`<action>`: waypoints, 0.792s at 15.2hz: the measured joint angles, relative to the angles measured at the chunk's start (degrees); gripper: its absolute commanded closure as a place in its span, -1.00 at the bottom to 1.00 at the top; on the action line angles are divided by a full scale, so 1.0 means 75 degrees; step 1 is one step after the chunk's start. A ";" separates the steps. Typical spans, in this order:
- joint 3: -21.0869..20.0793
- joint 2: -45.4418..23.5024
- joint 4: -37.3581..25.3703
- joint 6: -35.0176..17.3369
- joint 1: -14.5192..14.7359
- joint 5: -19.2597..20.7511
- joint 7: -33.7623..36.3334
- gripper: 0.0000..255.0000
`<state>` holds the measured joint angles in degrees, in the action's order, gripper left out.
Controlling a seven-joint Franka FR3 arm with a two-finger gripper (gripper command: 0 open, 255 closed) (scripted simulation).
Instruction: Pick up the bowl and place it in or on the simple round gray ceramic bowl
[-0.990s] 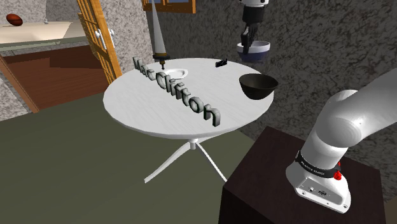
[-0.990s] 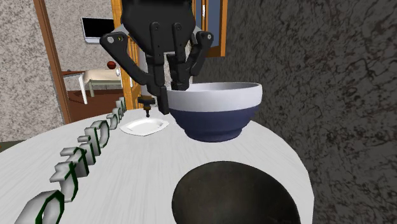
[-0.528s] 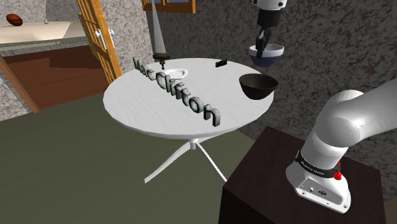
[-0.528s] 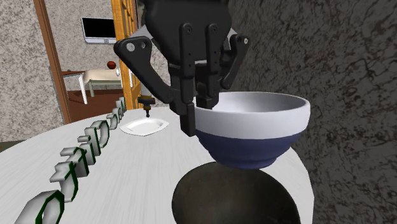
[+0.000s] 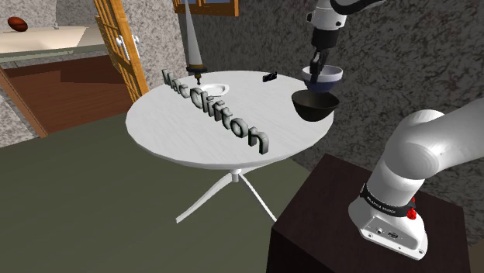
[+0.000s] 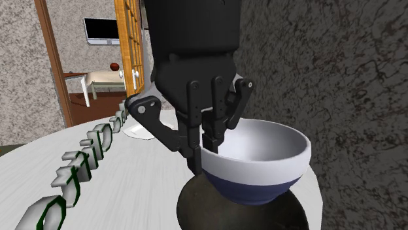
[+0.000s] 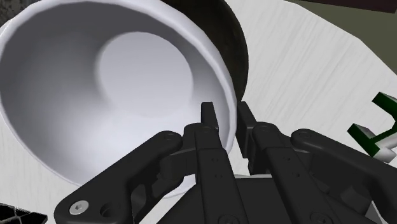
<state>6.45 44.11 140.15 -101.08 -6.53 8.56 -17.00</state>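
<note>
A bowl [image 6: 256, 163] with a white inside and dark blue underside hangs from my gripper [image 6: 204, 153], whose fingers are shut on its rim. It sits low over the dark round bowl [image 6: 196, 209] on the white round table [image 6: 124, 189]; its blue base appears to dip into that bowl's mouth. In the shoulder view the held bowl [image 5: 326, 75] is just above the dark bowl [image 5: 314, 105] near the table's right edge, with the gripper [image 5: 317, 65] on its rim. The wrist view looks into the white bowl [image 7: 114, 83], the gripper [image 7: 228, 121] clasping its rim, and the dark bowl [image 7: 222, 32] shows beyond.
Raised grey-and-green letters [image 5: 221, 112] run across the table [image 5: 178, 132]. A white plate [image 5: 216, 88] and a tall pointed object [image 5: 191, 46] stand at the back, a small black item [image 5: 270, 76] nearby. A rough stone wall [image 6: 327, 78] rises close behind the bowls. My stand [image 5: 341, 225] is at lower right.
The gripper has carried the blue-and-white bowl toward the dark bowl and lowered it, from above the table's back edge to just over the dark bowl's mouth.
</note>
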 measured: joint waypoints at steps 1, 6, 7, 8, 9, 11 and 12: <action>0.0013 -0.0020 0.0082 -0.0102 -0.0003 0.0010 0.0002 1.00; 0.0052 0.0023 0.0600 -0.0575 -0.0022 0.0056 0.0039 1.00; 0.0057 0.0025 0.0658 -0.0633 -0.0024 0.0061 0.0042 1.00; 0.0061 0.0030 0.0690 -0.0660 -0.0026 0.0065 0.0042 1.00; 0.0062 0.0033 0.0710 -0.0678 -0.0027 0.0067 0.0045 1.00; 0.0061 0.0034 0.0720 -0.0687 -0.0026 0.0067 0.0047 1.00; 0.0061 0.0034 0.0722 -0.0689 -0.0026 0.0067 0.0048 1.00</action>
<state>6.90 44.37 145.56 -106.25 -6.73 9.06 -16.64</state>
